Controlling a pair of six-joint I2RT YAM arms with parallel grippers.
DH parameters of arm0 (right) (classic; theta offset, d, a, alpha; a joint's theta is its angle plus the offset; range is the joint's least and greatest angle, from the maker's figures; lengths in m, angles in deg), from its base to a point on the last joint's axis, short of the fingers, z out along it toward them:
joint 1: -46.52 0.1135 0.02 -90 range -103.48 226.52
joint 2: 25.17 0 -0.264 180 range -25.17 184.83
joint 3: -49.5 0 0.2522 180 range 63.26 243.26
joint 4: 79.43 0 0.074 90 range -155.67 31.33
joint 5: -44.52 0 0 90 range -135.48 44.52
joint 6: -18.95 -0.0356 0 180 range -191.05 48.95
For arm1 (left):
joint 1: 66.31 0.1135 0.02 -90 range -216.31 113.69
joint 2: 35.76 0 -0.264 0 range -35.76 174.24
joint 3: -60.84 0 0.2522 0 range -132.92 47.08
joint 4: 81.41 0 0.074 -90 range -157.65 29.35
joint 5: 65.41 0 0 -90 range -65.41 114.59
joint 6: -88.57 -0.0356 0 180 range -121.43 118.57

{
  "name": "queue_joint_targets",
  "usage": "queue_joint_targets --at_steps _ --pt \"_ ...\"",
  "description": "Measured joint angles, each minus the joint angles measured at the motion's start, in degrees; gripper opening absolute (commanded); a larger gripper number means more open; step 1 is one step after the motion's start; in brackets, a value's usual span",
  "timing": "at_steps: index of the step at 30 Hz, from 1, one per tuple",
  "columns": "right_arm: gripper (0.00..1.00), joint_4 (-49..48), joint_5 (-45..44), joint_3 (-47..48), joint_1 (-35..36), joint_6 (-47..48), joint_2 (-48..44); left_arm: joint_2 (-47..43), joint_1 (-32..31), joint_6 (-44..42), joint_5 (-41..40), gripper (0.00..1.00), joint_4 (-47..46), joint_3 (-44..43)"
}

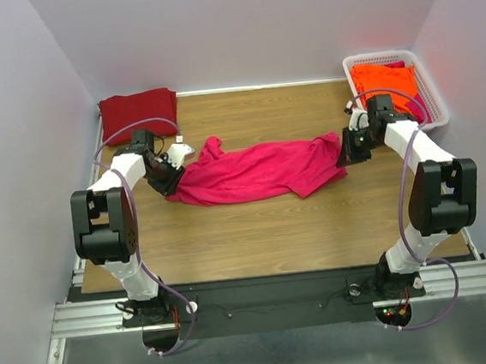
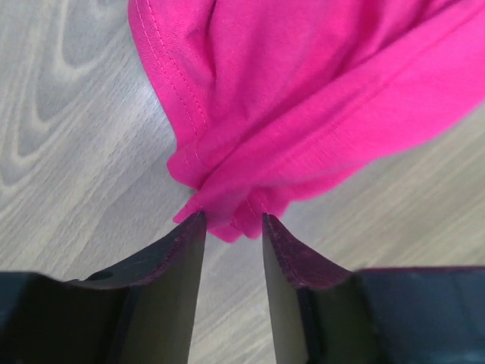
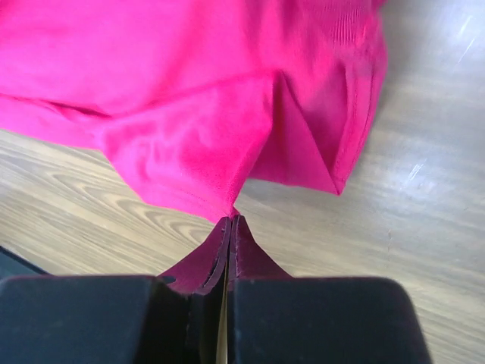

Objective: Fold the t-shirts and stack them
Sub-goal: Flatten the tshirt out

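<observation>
A bright pink-red t-shirt (image 1: 255, 172) lies loosely spread across the middle of the table between my two grippers. My left gripper (image 1: 167, 176) is at its left end. In the left wrist view the fingertips (image 2: 233, 220) are open around a corner of the pink cloth (image 2: 303, 98), not yet pinching it. My right gripper (image 1: 349, 148) is at the shirt's right end. In the right wrist view the fingertips (image 3: 231, 218) are shut tight on a thin corner of the cloth (image 3: 189, 91). A folded dark maroon-red t-shirt (image 1: 139, 113) lies at the back left corner.
A white latticed basket (image 1: 377, 55) stands at the back right and holds orange t-shirts (image 1: 383, 76), just behind my right arm. White walls close in the wooden table (image 1: 256, 232) on three sides.
</observation>
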Motion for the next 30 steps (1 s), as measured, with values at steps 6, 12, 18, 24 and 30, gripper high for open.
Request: queue_joint_targets --at_steps 6,12,18,24,30 --pt "0.01 0.2 0.7 2.2 -0.2 -0.8 -0.2 3.2 0.0 0.3 -1.0 0.39 -1.2 0.0" --pt "0.01 1.1 1.0 2.2 -0.3 -1.1 0.3 3.2 0.0 0.5 -1.9 0.29 -2.4 0.0" --pt "0.00 1.3 1.0 2.2 -0.3 -1.1 0.9 3.2 0.0 1.3 -2.8 0.00 -3.7 -0.1" --pt "0.01 2.9 1.2 5.9 -0.6 -1.2 1.0 2.8 0.3 1.5 -2.8 0.00 -2.4 -2.6" --pt "0.01 3.9 3.9 16.4 -3.9 -2.6 1.0 -2.9 1.6 4.0 -2.7 0.00 -0.5 -9.0"
